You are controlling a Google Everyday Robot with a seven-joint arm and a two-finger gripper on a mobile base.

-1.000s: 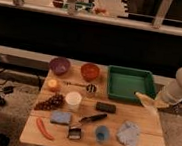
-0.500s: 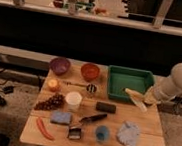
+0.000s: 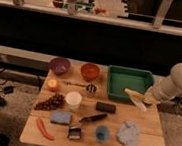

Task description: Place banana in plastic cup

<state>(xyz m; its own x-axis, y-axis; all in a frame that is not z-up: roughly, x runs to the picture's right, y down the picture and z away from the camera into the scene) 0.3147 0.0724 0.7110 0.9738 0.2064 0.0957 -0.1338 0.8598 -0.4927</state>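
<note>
Banana (image 3: 133, 95) and gripper (image 3: 145, 100) now farther left, at front edge of green tray (image 3: 123, 82), fingers tight around banana.

We see the gripper (image 3: 145, 101), closed on the banana (image 3: 133, 96), over the near right corner of the green tray (image 3: 125, 84). The table (image 3: 149, 120) lies bare between it and the blue cup (image 3: 101, 134). A crumpled cloth (image 3: 128, 134) crowds the cup's right, a brush (image 3: 75, 132) its left, and a black block (image 3: 106, 107) sits just beyond.

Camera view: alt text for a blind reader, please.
The tool, at the right side of the table by the front-right corner of the green tray, is shut on the banana. The blue plastic cup stands near the front edge, apart from it.
</note>
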